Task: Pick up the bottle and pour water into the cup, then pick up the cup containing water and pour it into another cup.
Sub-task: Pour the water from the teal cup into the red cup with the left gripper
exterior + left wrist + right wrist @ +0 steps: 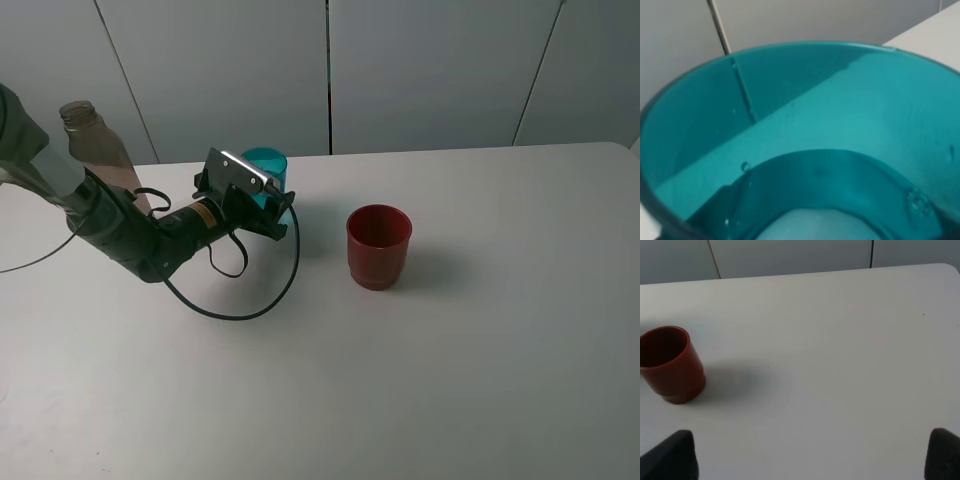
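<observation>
The teal tumbler [267,162] sits well to the left of the red cup [379,245] in the high view and a little farther back on the desk [480,380]. The left gripper [268,208] is right at it. Its jaws are drawn narrow on the tumbler's lower wall, with the rim showing above them. I cannot tell whether the tumbler's base touches the desk or is just off it. The left wrist view looks straight into the tumbler [805,100]. There are droplets on the inner wall and what looks like water [830,180] low in the bottom.

The bottle [90,140] stands upright and uncapped beyond the tumbler, on the far side from the red cup and partly behind the left arm. The right gripper [807,460] hovers off to the other side of the red cup [670,365], jaws wide and holding nothing.

The tumbler is probably light, thin plastic with a smooth, straight wall. It is likely to flex under a hard squeeze and to slip if water has run down the outside. A low-to-middle hold looks right, since it keeps the rim clear for pouring. The water adds a shifting weight, so carrying it level toward the red cup and tipping it slowly over that cup's wide mouth seems wise. The red cup looks squat and stable but is unheld, so a knock from the tumbler could shove it.
</observation>
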{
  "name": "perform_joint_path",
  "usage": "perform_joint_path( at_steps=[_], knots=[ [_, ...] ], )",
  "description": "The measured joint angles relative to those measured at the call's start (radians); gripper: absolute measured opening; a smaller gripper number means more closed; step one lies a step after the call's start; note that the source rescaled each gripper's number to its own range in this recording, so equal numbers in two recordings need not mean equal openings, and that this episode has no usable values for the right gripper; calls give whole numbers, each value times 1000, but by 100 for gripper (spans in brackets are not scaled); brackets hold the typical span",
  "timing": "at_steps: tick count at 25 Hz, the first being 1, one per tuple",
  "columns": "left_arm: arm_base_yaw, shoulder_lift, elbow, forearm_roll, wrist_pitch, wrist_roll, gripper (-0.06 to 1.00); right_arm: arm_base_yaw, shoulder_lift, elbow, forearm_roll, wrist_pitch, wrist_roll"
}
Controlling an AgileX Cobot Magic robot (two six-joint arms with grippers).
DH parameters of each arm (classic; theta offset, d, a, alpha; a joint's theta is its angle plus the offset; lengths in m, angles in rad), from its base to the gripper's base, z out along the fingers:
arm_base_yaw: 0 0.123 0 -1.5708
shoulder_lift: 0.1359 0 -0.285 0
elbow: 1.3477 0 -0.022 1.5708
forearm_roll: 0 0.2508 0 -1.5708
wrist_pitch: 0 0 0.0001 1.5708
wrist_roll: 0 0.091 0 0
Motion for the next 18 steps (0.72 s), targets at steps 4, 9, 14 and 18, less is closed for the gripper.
perform_joint_path(
  at_steps=[4,9,14,18],
  knots=[
    [6,-70,0,154,33,-13,3,0,0,0,0,0,0],
    [6,-126,0,361,130,-21,3,0,0,0,0,0,0],
    [4,-190,0,514,241,-36,3,0,0,0,0,0,6],
    [-1,-239,0,573,295,-40,3,0,0,0,0,0,6]
  ],
)
